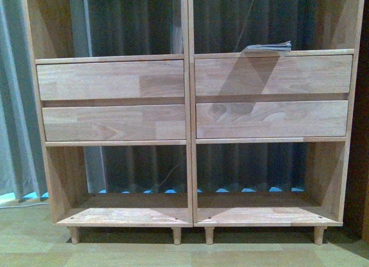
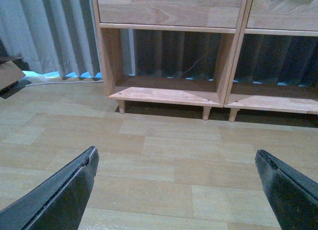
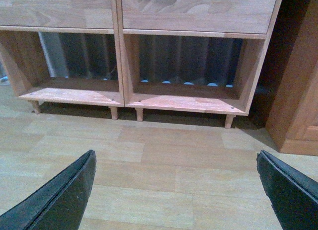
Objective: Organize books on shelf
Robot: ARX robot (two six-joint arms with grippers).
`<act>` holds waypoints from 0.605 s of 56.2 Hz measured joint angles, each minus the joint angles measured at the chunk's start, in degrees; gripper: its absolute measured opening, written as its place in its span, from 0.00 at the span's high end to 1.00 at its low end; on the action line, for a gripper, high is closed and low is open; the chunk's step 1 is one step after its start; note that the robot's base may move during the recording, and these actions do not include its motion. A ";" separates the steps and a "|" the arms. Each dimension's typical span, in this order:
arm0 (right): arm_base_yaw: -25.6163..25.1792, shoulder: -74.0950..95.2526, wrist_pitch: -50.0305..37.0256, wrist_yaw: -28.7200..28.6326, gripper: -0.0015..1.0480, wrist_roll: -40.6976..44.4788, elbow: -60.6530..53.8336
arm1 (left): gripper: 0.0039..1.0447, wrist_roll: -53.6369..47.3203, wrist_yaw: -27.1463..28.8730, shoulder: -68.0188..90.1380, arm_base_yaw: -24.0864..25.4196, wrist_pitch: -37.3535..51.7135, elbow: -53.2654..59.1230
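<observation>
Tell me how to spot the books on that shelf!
Find the big pale wooden shelf with two side-by-side halves. Look in the right half, just above its upper drawer. The thin books lie flat there, the only loose thing on the wood.

Pale wood-plank floor, grey pleated curtain across the far wall, blue light under its hem, darker brown cabinet at right
</observation>
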State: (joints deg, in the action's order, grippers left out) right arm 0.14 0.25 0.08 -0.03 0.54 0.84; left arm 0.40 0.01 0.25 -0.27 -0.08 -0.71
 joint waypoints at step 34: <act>0.00 0.00 0.00 0.00 0.07 0.00 0.00 | 0.07 0.00 0.00 0.00 0.02 0.00 0.00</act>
State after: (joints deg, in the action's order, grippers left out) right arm 0.14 0.25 0.08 -0.03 0.54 0.84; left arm 0.40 0.01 0.25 -0.25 -0.08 -0.71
